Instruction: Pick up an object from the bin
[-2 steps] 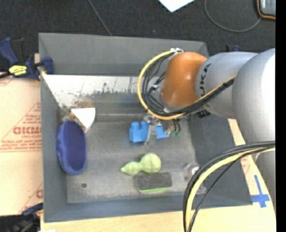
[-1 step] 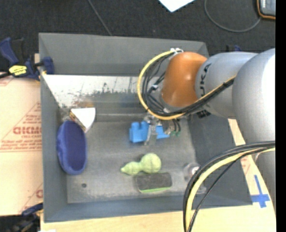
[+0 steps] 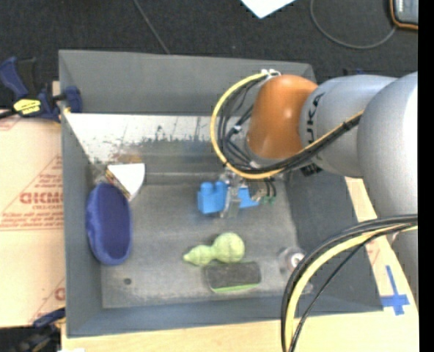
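Note:
My gripper (image 3: 236, 194) is low in the middle of the bin, under the orange wrist cover, right at a bright blue plastic thing (image 3: 211, 197). The blue thing shows on both sides of the gripper, a bigger block to the left and a smaller bit to the right. Whether it is gripped cannot be made out. A pale green gourd-shaped toy (image 3: 218, 250) lies just in front of it. A dark sponge with a green underside (image 3: 233, 276) rests beside the toy, near the front wall.
A dark blue bowl-like thing (image 3: 108, 222) lies along the left wall, with a white wedge (image 3: 127, 176) behind it. A small clear item (image 3: 292, 258) sits by the right wall. The arm and its cables cover the bin's right rear.

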Controlling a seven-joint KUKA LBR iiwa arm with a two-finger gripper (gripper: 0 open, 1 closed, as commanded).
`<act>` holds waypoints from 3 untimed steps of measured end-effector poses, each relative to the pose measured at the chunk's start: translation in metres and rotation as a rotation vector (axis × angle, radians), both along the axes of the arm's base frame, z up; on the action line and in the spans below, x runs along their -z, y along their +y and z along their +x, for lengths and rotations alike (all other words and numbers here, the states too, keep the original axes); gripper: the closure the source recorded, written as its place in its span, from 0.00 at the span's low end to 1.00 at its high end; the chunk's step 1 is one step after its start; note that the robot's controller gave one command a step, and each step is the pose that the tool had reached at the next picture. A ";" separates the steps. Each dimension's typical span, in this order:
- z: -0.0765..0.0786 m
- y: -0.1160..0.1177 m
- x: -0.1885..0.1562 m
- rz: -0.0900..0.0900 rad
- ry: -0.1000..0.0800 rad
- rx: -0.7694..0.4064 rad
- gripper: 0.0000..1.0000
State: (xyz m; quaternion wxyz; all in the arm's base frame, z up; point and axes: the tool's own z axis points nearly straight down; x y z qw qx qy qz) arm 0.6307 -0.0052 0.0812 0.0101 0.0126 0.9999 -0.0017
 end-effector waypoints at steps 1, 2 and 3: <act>-0.002 0.000 -0.036 0.000 0.010 0.000 1.00; 0.001 -0.001 -0.067 0.000 -0.002 0.000 1.00; 0.000 -0.001 -0.073 0.000 0.000 0.000 1.00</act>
